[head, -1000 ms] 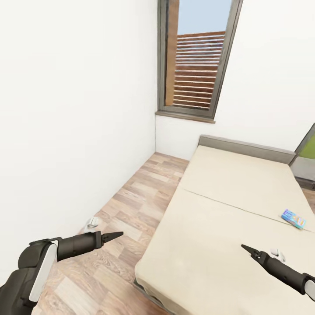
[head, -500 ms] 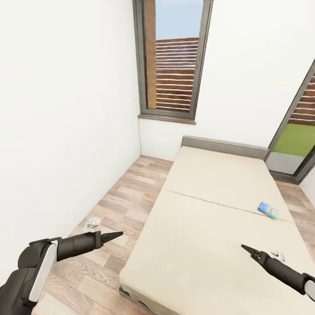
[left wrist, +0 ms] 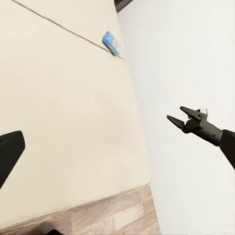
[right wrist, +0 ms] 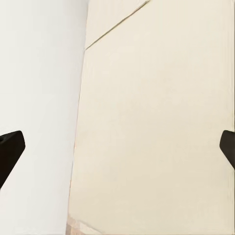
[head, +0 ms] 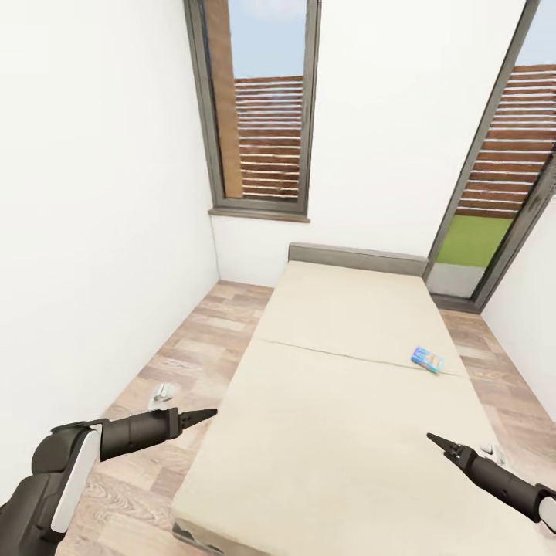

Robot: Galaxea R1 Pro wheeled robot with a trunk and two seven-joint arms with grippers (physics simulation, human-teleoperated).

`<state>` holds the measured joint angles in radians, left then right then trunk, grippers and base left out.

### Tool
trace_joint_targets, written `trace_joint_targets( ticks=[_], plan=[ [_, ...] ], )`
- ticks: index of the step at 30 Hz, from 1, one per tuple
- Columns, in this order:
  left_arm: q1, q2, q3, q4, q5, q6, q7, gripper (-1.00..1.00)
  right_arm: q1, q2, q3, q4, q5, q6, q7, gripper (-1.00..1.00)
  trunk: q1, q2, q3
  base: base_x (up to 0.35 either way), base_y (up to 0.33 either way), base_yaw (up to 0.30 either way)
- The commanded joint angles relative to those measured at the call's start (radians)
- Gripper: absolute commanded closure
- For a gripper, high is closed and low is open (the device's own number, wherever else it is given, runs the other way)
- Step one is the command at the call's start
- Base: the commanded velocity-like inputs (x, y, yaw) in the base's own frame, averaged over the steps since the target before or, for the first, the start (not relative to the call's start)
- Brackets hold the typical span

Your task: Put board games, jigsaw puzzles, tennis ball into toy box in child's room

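Bed (head: pixel 340 401) lies ahead of both my claws, its beige mattress bare apart from one blue board game (head: pixel 426 359), which sits well beyond my right claw (head: pixel 437 441) and a little toward my left, close to the mattress seam. My left claw (head: pixel 202 416) hangs over the floor (head: pixel 193 347) beside the bed, well short of the box and far off to its side. Both claws hold nothing. In the left wrist view the right claw's tips stand a little apart; in the head view the left claw's tips look drawn to a point, and I cannot tell whether a gap remains.

As I judge it, the step in hand is the approach to that box. To do it well I should bring my base closer along the bed until the box lies just ahead of the right claw, then open wide and come down across its short edges.

I can make out only this one board game on the bed. Its printing is too small to read. Small pale objects by each arm are unclear.
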<state>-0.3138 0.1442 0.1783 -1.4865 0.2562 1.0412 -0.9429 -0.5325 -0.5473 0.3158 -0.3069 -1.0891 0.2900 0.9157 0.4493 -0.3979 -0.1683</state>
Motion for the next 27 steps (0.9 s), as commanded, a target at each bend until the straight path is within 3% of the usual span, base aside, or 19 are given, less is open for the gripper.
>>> trace_joint_targets(
  ticks=[1,14,27],
  plan=[
    [-0.001,0.000,0.001,-0.001,-0.003,0.003,-0.005,-1.00,-0.001,-0.001,0.005,0.001,-0.011,0.009,0.002,-1.00,0.001,-0.002,-0.001,0.000,-0.025,-0.219],
    [-0.001,0.000,0.001,-0.001,-0.003,0.003,-0.005,-1.00,-0.001,-0.001,0.005,0.002,-0.011,0.009,0.002,-1.00,0.001,-0.002,0.016,0.000,-0.157,-0.218],
    [-0.001,0.000,0.001,-0.001,-0.003,0.003,-0.006,-1.00,-0.001,-0.001,0.005,0.002,-0.011,0.008,0.002,-1.00,0.001,-0.002,0.032,0.000,-0.068,-0.217]
  ],
)
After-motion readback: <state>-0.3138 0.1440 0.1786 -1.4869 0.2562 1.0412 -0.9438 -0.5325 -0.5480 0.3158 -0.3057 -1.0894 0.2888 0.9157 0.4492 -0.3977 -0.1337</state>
